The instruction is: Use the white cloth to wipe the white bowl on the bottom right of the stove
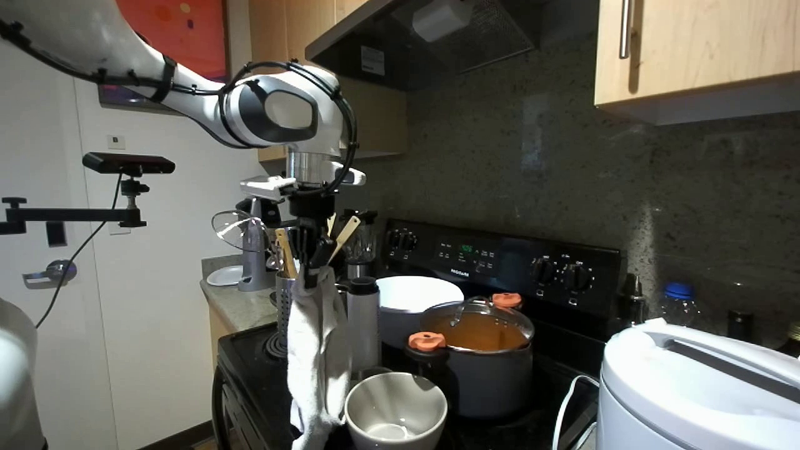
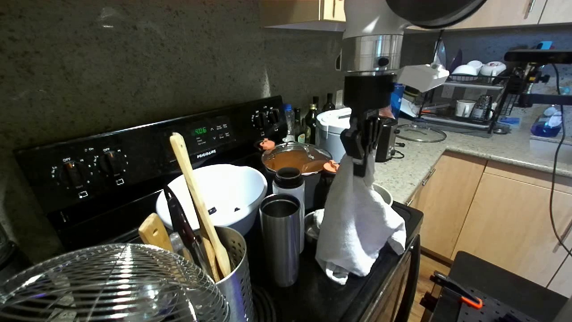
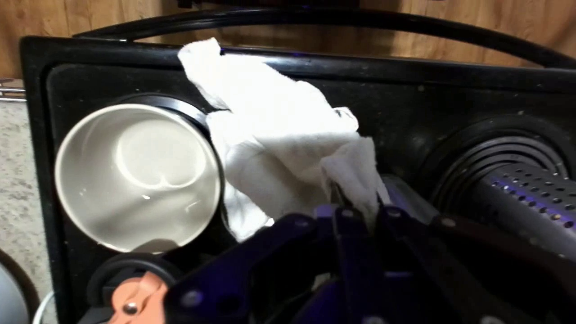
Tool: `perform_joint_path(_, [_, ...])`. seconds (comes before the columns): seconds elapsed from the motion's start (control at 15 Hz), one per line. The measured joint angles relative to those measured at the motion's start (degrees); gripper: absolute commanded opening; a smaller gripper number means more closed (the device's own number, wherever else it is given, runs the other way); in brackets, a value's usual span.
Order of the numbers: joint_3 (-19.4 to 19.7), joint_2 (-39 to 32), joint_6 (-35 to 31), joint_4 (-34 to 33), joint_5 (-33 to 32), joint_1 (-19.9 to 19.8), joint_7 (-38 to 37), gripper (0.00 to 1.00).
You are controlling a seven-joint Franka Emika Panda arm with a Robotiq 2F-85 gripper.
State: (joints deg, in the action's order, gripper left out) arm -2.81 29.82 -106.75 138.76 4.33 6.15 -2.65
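Observation:
My gripper (image 1: 314, 272) points down over the front of the stove, shut on the top of the white cloth (image 1: 320, 356). It also shows in an exterior view (image 2: 364, 163) and in the wrist view (image 3: 360, 204). The cloth hangs in folds, its lower end close to the stove top. The white bowl (image 1: 395, 406) stands upright on the stove, looking off-white and empty inside. In the wrist view the bowl (image 3: 135, 180) is left of the cloth (image 3: 288, 103); whether they touch is unclear. In an exterior view the cloth (image 2: 357, 223) hides most of the bowl (image 2: 385, 195).
A lidded pot (image 1: 490, 375) with orange handles stands behind the bowl. A large white basin (image 2: 219, 192), steel bottles (image 2: 280, 246) and a perforated utensil holder (image 2: 239, 273) with wooden tools crowd the stove. A white appliance (image 1: 687, 400) stands beside it; a range hood (image 1: 425, 37) hangs above.

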Motion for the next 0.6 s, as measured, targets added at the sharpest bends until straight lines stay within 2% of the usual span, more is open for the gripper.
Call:
perform_joint_path(0.2, [0.1,-0.2,0.3,0.7,4.6,1.3,3.6,0.04])
perform_joint_path(0.33, [-0.1,-0.6,-1.0,2.0,5.3,2.0,4.7,0.04])
perform_joint_path(0.6, [-1.6,-2.4,-9.5,6.9,5.1,2.1,5.9,0.04])
